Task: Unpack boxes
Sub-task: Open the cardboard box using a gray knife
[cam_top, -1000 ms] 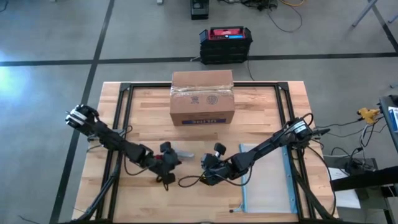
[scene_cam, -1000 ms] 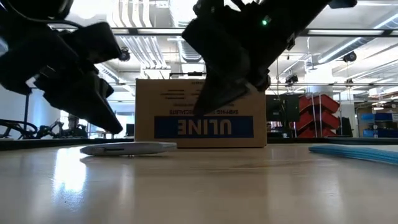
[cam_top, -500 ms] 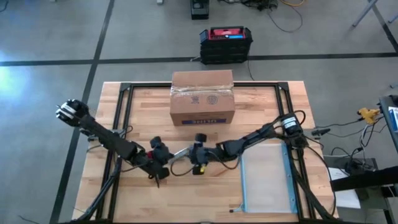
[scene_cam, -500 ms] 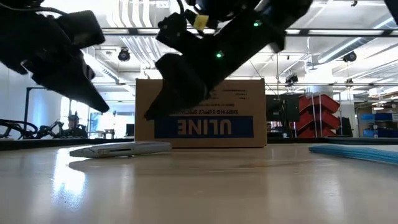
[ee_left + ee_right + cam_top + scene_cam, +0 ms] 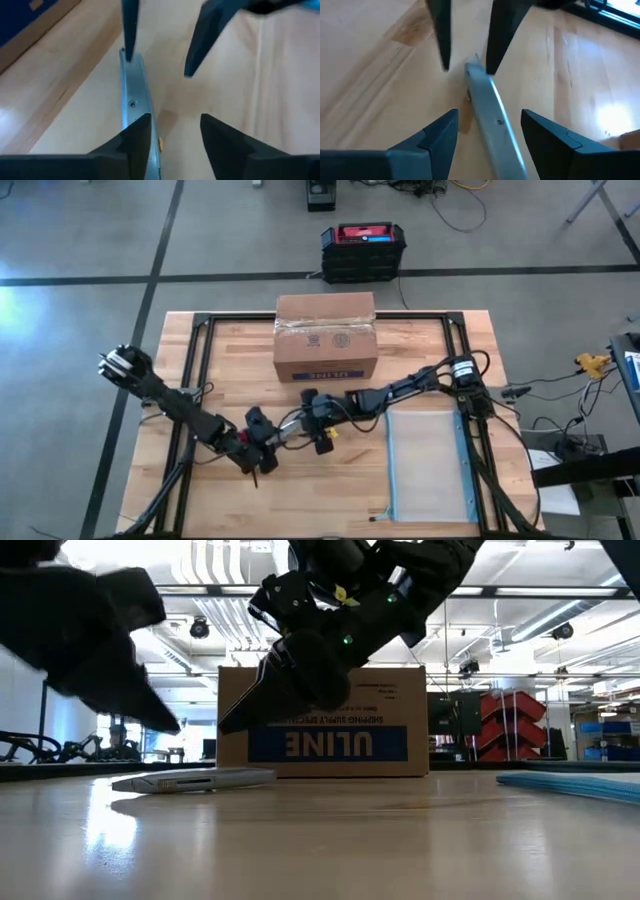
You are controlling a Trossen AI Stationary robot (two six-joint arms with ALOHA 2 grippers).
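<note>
now that both arms have converged on the flat silver box cutter (image 5: 292,426) lying on the tabletop (image 5: 420,350), left end effector (image 5: 265,448) and right end effector (image 5: 300,418) stand released, straddling its ends; grasping it looks imminent. brown corrugated cardboard box (image 5: 325,337) sits taped shut, well beyond both.

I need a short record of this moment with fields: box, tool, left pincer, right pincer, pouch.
box: brown cardboard box, taped shut, at the table's far side
tool: flat grey metal tool lying on the table before the box
left pincer: open, at one end of the tool
right pincer: open, straddling the other end
pouch: clear blue-edged pouch, flat, on the right
</note>
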